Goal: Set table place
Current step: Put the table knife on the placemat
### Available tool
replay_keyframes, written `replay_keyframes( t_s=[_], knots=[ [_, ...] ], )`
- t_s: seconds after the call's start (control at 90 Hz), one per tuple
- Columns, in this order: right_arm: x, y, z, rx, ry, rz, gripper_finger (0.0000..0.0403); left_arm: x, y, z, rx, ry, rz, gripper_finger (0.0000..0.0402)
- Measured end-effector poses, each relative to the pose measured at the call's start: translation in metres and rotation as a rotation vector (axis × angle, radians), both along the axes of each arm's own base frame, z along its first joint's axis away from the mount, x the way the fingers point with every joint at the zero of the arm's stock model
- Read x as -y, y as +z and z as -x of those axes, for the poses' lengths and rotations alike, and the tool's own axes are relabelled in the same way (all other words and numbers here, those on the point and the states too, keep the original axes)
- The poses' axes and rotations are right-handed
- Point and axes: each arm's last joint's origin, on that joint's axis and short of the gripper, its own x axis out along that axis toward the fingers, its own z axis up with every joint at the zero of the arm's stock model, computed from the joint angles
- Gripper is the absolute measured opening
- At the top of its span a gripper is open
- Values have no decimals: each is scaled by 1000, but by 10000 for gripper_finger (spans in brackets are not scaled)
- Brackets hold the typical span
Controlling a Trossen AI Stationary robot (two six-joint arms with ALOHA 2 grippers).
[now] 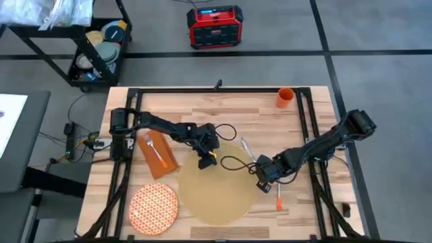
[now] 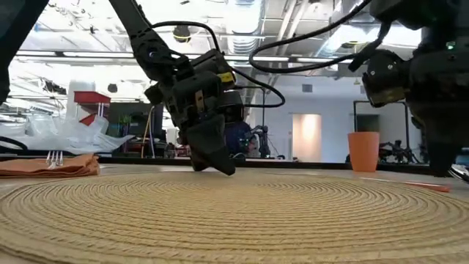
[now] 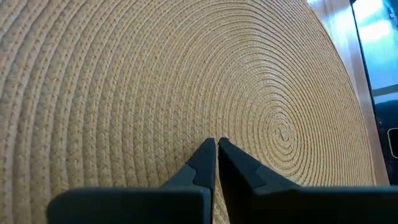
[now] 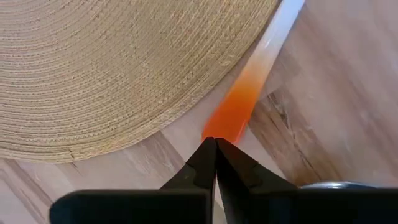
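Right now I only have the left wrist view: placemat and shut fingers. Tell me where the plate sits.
Observer: The plate lies on the bare table, off the placemat, on the left arm's side.
Operator: Report the right gripper.
Observer: The right gripper is shut, its tips at an orange-handled utensil beside the mat's edge.
Operator: Locate the fork.
Observer: The fork rests on the napkin, beyond the plate.

A workshop-like lab: grey floor, equipment cart (image 1: pixel 101 50), red power unit (image 1: pixel 214 27), exposed ceiling ducts (image 2: pixel 242 22).
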Motion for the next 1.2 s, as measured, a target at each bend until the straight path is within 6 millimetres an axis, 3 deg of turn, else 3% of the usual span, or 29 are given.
replay_keyframes(
  t_s=[0.189,1.2],
  knots=[
    [-3,-13,8,17,-17,-72,0,0,0,0,-2,1,1,0],
    [1,-30,28,-48,-13,-12,0,-18,0,2,-23,87,31,0]
  ],
)
